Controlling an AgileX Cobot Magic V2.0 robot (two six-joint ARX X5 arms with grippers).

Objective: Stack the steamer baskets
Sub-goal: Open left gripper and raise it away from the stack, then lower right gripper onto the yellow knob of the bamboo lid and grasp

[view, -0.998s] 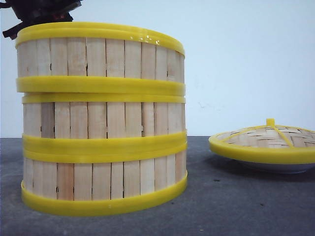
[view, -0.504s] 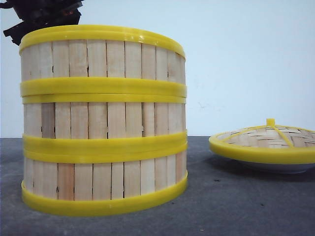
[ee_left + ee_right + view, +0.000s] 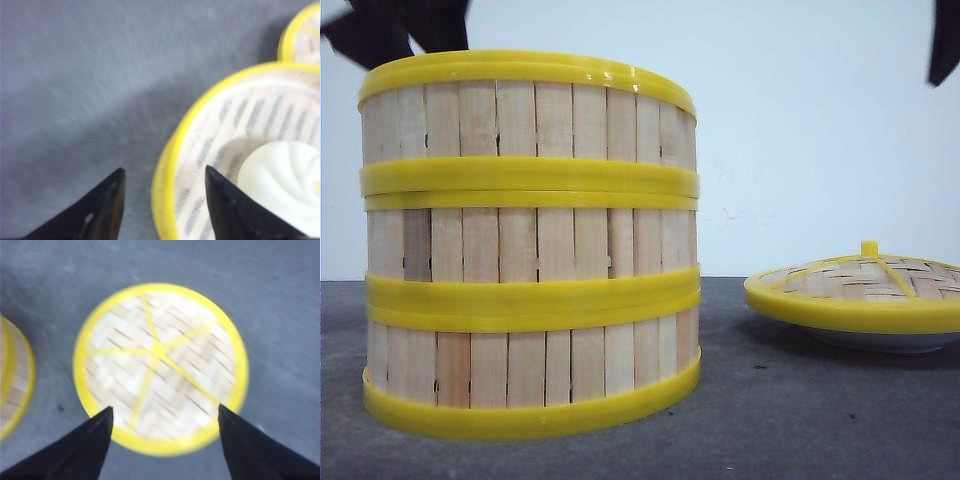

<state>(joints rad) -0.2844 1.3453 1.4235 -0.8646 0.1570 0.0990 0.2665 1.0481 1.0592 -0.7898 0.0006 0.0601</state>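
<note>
Three round steamer baskets (image 3: 530, 240), with walls of vertical pale wooden slats and yellow plastic rims top and bottom, stand stacked one on another in a single column on the dark grey desk (image 3: 800, 420). The column sits toward the desk's left side, close to the front camera, and its rims line up almost evenly; the bottom basket looks slightly offset from the two above.

Over on the desk's right side, well apart from the stack, lies a domed woven lid (image 3: 865, 285) with a yellow rim and a small yellow knob. It rests on a shallow white plate (image 3: 880, 342), of which only the underside edge shows.

My left gripper (image 3: 165, 182) hangs above the stack with its black fingers (image 3: 102, 207) spread apart and nothing between them. From the left wrist camera I look down into the top basket, where a white, swirled steamed bun (image 3: 282, 182) sits on the slatted floor; one finger is over the basket's inside, the other over bare desk just outside the rim. This view is blurred.

My right gripper (image 3: 165, 422) hovers over the woven lid, fingers wide open and empty, one on either side of the lid's near edge in the right wrist view. The edge of the stack shows beside it.
</note>
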